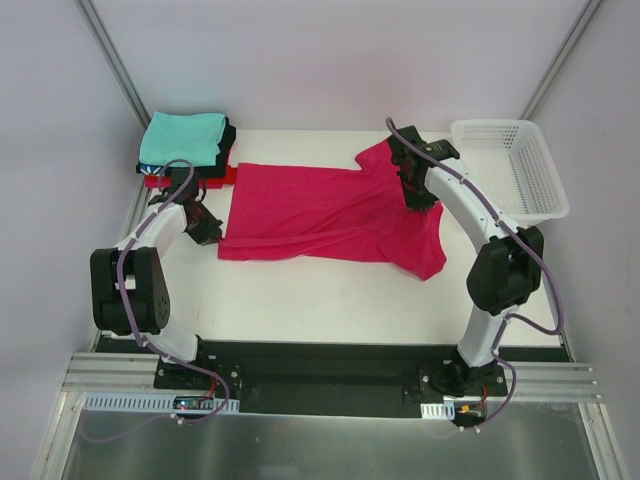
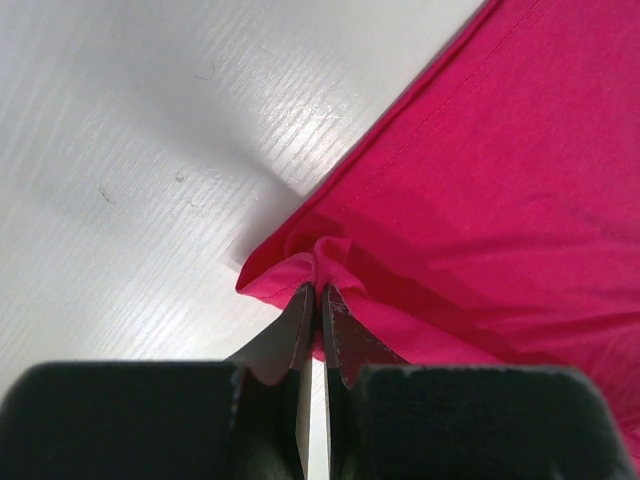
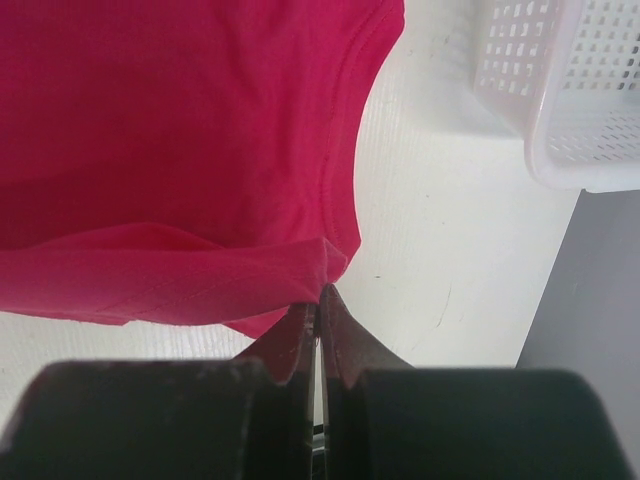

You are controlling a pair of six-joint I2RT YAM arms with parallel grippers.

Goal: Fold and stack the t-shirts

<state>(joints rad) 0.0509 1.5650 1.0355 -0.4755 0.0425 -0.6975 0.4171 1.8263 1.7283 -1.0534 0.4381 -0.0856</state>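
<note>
The two black fingers of the left gripper fill the bottom of its wrist view, pressed together on a puckered hem corner of the crimson-pink t-shirt; the claw is narrow, holding cloth, with no gap showing. The right gripper is the same, its jaws nipped on a small fold just below a curved seam; whether that seam is neckline or armhole I cannot tell.

From above, the shirt lies spread across the middle of the table, hem toward nine o'clock and sleeves toward three; the left gripper has its eight o'clock corner, and the right gripper sits on its three o'clock end. The folded tees wait at ten o'clock, teal on top, black beneath, red at the bottom; the white mesh basket stands at two o'clock, apart from the cloth.

The step in hand looks like laying the shirt down before letting it go. To do it well, I judge both arms should come down together and gently; pull evenly toward nine and three so wrinkles leave without tearing either thin pinch loose; keep the loose five o'clock sleeve from tucking under; lay edge onto edge squarely.
</note>
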